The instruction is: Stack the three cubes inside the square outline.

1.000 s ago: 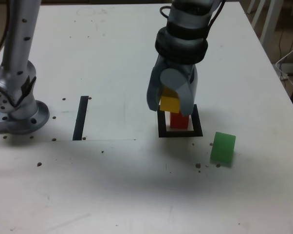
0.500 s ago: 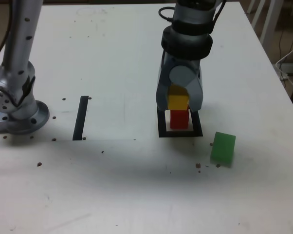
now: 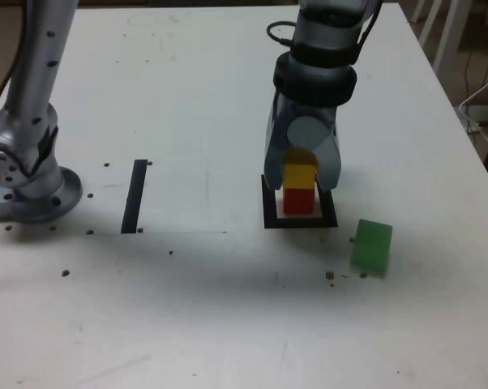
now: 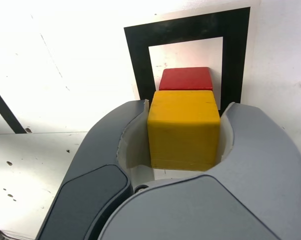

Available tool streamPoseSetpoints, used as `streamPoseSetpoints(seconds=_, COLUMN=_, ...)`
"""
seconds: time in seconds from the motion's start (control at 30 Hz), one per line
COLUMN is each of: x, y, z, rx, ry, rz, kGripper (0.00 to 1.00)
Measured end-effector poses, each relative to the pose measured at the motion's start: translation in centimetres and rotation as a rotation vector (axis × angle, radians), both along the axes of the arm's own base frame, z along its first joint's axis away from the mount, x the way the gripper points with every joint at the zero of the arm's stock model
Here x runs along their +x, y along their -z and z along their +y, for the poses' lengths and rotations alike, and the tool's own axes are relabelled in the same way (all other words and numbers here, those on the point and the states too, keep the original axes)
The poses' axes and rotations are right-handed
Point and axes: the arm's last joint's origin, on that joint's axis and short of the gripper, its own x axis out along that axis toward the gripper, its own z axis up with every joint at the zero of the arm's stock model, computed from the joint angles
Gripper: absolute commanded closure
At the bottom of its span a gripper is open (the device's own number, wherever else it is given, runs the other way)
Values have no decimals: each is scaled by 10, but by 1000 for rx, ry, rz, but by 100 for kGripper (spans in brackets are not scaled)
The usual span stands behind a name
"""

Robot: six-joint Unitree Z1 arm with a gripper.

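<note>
Gripper [image 3: 301, 170] jaws are clamped on the yellow cube [image 4: 183, 129], one jaw against each side face. Directly beneath it sits the red cube [image 3: 299, 200], inside the square outline [image 3: 300, 220] on the tabletop [image 3: 228, 308]. The green cube [image 3: 371, 245] lies apart, outside the outline, tilted, to the exterior view's right.

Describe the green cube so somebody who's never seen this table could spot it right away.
Start at the white table and find the thick black square outline under the gripper. Just off its corner, toward the exterior view's right and nearer the camera, sits the green cube. It stands alone and untouched, while the red cube and yellow cube are inside the square.
</note>
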Motion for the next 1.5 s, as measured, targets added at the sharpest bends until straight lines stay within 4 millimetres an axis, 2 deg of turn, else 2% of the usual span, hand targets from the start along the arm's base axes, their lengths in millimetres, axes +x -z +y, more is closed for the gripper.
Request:
streamPoseSetpoints(seconds=0.13, x=0, y=2, z=0, rx=-3, ry=0, rz=-5, kGripper=70)
streamPoseSetpoints(seconds=0.2, x=1, y=2, z=0, rx=-3, ry=0, rz=-7, kGripper=66)
streamPoseSetpoints(seconds=0.27, x=1, y=3, z=0, rx=-4, ry=0, rz=-11, kGripper=53)
streamPoseSetpoints(seconds=0.4, x=2, y=4, z=0, rx=-8, ry=8, rz=-21, kGripper=15)
streamPoseSetpoints(seconds=0.47, x=2, y=7, z=-1, rx=-12, ry=12, rz=-19, kGripper=5)
streamPoseSetpoints(seconds=0.9, x=-2, y=13, z=0, rx=-6, ry=16, rz=-11, kGripper=1)
streamPoseSetpoints(seconds=1.13, x=-13, y=-12, z=1, rx=68, ry=9, rz=-83, kGripper=1)
streamPoseSetpoints(seconds=1.5, x=-16, y=-44, z=-21, rx=147, ry=59, rz=-154, kGripper=0)
